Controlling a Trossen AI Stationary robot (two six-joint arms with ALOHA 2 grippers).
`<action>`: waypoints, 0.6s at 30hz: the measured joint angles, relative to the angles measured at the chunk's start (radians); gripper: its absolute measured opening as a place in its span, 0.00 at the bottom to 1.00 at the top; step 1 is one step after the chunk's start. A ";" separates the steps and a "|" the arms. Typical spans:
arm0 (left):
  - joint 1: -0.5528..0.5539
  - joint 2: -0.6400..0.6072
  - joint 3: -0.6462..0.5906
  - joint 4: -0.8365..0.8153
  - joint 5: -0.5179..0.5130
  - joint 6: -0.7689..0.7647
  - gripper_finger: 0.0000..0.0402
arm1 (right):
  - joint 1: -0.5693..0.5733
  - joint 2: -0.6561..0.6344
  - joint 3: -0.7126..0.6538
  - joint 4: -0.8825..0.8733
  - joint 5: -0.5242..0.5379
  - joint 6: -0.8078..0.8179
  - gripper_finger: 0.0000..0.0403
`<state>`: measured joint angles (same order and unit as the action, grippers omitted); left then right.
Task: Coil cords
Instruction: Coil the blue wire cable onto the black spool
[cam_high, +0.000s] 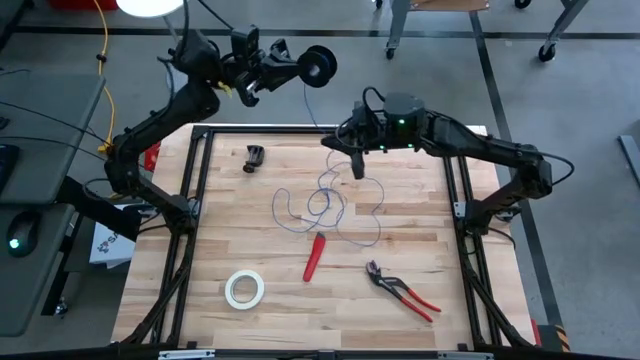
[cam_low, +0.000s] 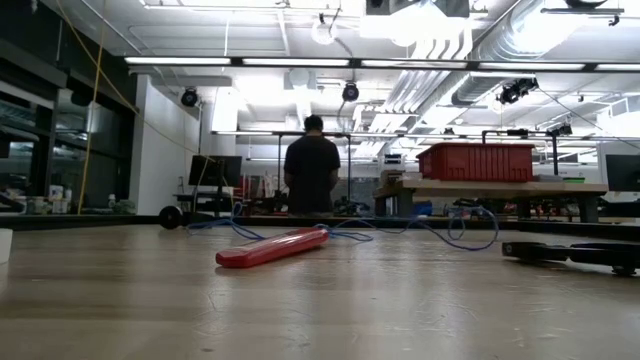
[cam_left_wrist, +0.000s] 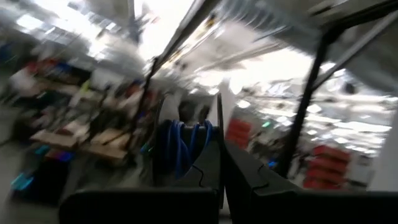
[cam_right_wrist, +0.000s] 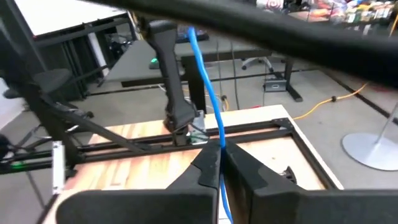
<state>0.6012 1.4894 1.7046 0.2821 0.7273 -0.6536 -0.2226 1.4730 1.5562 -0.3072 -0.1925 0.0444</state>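
Left gripper (cam_high: 262, 68), beyond the table's far left edge, is clamped on the spool (cam_high: 319, 65). Right gripper (cam_high: 357, 168) pinches the wire (cam_high: 330, 205), which lies looped mid-table.

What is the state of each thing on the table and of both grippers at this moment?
blue wire: loose loops on the table, one strand rising to the spool.
spool: held off the table, partly wound.
left gripper: shut on the spool.
right gripper: shut on the blue wire.
red tool: lying flat.
pliers: lying flat.
tape roll: lying flat.
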 joint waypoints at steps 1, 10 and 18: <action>0.014 -0.012 0.000 -0.066 0.000 0.023 0.00 | 0.003 -0.014 0.000 -0.014 -0.001 0.000 0.00; 0.080 -0.119 0.000 -0.655 0.010 0.202 0.00 | -0.006 -0.108 0.000 -0.079 0.088 -0.020 0.00; 0.009 -0.146 0.000 -0.899 0.084 0.211 0.00 | -0.078 -0.119 0.000 -0.039 0.110 -0.023 0.00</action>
<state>0.6103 1.3431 1.7046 -0.6173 0.8113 -0.4427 -0.3001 1.3537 1.5566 -0.3464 -0.0825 0.0213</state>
